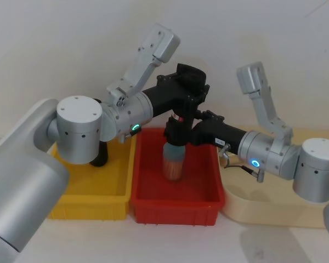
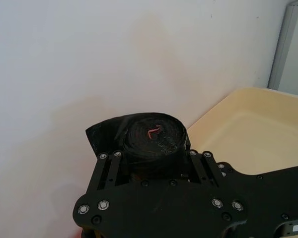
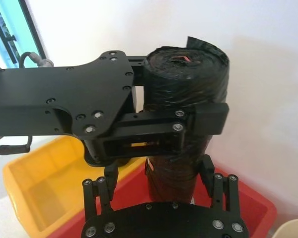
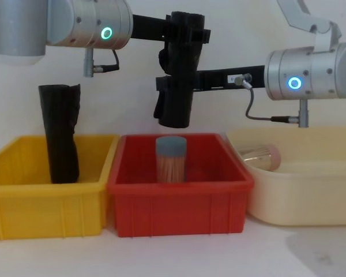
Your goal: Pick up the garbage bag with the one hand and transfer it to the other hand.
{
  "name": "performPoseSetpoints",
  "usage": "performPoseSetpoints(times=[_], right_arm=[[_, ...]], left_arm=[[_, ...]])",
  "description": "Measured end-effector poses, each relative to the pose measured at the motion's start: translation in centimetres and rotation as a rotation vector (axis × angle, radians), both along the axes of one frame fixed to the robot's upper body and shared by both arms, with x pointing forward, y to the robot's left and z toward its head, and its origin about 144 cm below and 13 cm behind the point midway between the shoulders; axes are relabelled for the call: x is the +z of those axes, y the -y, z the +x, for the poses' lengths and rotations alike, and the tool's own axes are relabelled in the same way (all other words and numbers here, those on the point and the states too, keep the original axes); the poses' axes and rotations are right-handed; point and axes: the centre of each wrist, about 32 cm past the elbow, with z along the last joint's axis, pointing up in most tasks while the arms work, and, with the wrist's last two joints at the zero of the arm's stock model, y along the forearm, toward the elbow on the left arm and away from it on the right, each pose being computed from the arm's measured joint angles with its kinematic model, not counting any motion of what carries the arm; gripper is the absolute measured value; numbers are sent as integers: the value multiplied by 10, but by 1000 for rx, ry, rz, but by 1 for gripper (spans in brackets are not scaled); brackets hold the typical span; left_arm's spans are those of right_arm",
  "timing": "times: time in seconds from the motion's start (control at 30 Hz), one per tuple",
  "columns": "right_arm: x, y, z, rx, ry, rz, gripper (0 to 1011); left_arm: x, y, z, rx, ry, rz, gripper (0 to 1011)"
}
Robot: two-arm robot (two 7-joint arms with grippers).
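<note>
Garbage bag (image 4: 179, 86) hangs upright in the air above the red bin (image 4: 179, 190), held near its top by the left gripper (image 4: 184, 36), whose jaws are clamped on the roll. The right gripper (image 4: 176, 86) reaches in from the other side, lower on the roll. In the right wrist view its fingers (image 3: 208, 171) sit on either side of the bag; whether they press it I cannot tell. A capped container of sticks (image 4: 170, 158) stands in the red bin below. Another black roll (image 4: 60, 133) stands in the yellow bin (image 4: 46, 202). A cream bin (image 4: 305, 196) lies to the right.
</note>
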Motion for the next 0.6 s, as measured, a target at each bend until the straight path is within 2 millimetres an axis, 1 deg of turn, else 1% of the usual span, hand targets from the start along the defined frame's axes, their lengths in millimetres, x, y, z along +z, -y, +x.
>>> performPoseSetpoints(times=[0.33,0.6], right_arm=[[-1,-6,3,7,5,14,999],[-3,-13,12,4,7,17,999]], left_arm=[[0,0,0,0,0,0,527],[0,0,0,0,0,0,527]])
